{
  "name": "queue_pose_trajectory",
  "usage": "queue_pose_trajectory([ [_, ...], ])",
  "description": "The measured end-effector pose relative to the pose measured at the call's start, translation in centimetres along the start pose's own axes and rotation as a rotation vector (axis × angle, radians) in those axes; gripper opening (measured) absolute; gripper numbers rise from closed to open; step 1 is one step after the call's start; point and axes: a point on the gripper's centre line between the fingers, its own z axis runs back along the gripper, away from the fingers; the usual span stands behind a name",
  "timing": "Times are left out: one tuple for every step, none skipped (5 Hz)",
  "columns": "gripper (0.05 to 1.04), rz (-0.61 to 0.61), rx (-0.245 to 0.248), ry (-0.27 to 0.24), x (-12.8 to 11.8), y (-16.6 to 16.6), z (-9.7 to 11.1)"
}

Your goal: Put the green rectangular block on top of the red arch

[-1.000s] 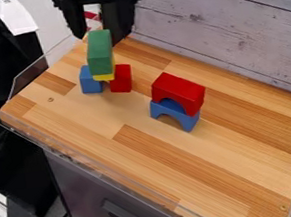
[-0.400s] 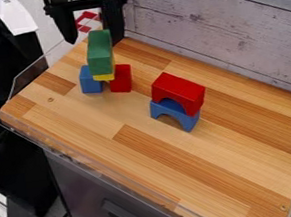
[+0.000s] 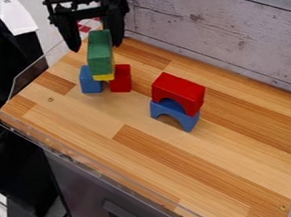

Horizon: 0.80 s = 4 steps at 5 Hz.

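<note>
The black gripper [image 3: 95, 44] hangs at the upper left, open, with its two fingers apart on either side of the top of the green rectangular block [image 3: 100, 53] as seen from the camera, not closed on it. The green block rests on a yellow piece [image 3: 104, 77], mostly hidden beneath it, at the left rear of the table. To the right of the table's middle, the red arch [image 3: 179, 93] lies on top of a blue arch [image 3: 175, 113].
Below the yellow piece stand a blue block [image 3: 91, 80] and a red block [image 3: 121, 79], side by side. A whitewashed plank wall [image 3: 232, 28] runs behind the wooden table [image 3: 204, 173]. Clear low panels line the table's left edges.
The gripper first shifted left a little, then came down, so its fingers now hang lower near the green block's top. The blocks have stayed put.
</note>
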Motion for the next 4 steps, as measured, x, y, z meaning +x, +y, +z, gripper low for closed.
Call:
queue_pose_trajectory([
  [1.001, 0.014, 0.008, 0.023, 0.1, 0.2, -0.7],
  [0.963, 0.032, 0.025, 0.058, 0.1, 0.5, -1.8],
  [0.685, 0.045, 0.026, 0.053, 0.2, 0.5, -2.0],
  [0.589, 0.058, 0.025, 0.052, 0.2, 0.4, -1.9],
])
